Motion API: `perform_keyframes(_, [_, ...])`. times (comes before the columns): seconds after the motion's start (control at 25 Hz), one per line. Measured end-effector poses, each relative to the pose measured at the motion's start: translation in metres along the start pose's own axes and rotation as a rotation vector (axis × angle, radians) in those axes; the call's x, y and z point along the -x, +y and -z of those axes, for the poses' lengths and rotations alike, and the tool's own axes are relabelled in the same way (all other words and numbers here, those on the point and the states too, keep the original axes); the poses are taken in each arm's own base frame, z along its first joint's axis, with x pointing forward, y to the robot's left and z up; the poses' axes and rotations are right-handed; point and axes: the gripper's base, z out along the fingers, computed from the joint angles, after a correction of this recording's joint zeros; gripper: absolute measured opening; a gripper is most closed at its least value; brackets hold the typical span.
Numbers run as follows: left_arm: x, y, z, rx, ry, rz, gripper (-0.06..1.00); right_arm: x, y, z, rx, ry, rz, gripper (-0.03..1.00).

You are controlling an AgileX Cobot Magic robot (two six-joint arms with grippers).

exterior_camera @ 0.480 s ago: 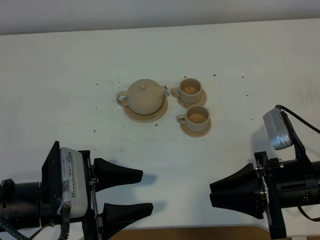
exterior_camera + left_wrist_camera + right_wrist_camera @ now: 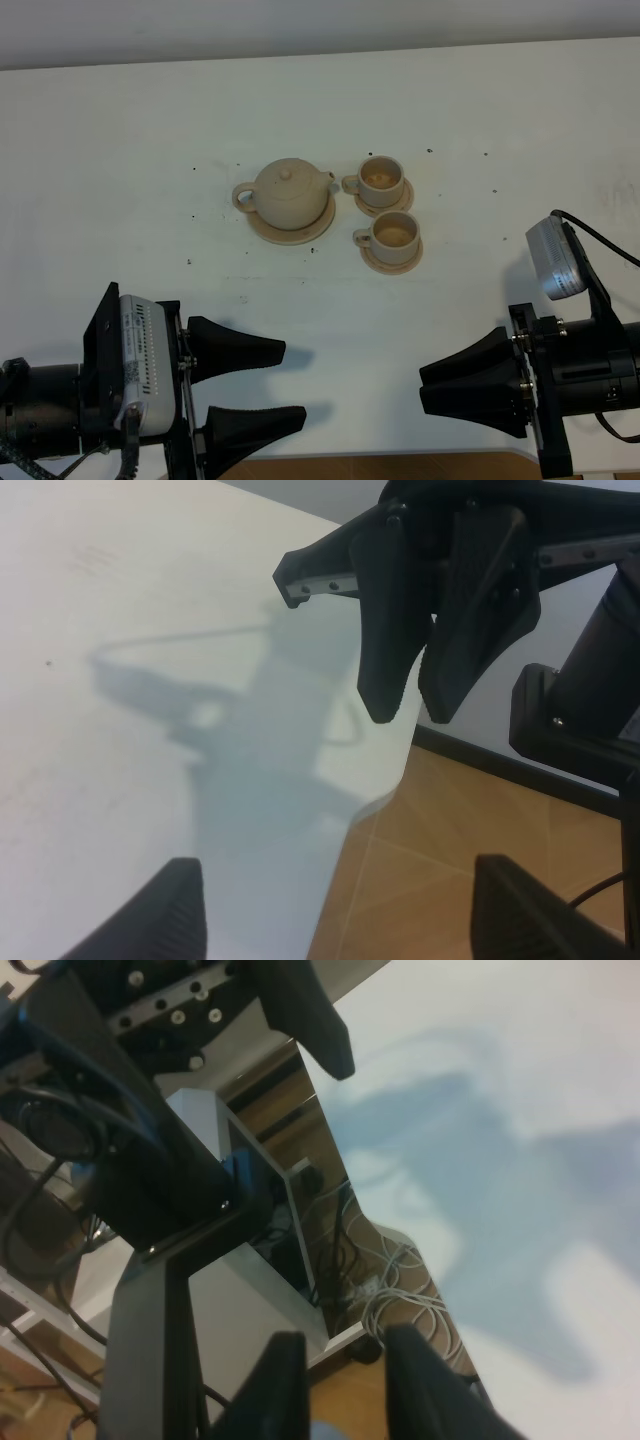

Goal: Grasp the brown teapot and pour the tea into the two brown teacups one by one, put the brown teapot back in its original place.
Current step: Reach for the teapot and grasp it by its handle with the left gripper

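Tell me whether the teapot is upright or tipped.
Upright. The teapot sits level on its saucer, with the lid on and its knob centred when seen from above.

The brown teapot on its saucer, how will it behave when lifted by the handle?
The brown teapot looks ceramic, so probably rigid and fragile. Its knobbed lid may slide when tilted. Held by the side handle, it may swing.

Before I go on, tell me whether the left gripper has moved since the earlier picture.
No. The left gripper lies just as before relative to the brown teapot.
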Motion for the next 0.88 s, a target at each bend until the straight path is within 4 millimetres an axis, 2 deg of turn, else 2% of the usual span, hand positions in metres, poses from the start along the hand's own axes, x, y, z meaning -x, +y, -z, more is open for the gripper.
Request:
perform_keyframes(0.68, [0.0,0.0,0.0,0.0,0.0,0.001,0.56,0.0,0.0,0.0,0.0,0.0,0.0,0.22])
perform_keyframes(0.88, [0.0004,0.0001,0.0,0.0,-0.001,0.0,0.56,0.0049,-0.0031,0.0002,-0.034,-0.054,-0.031,0.22])
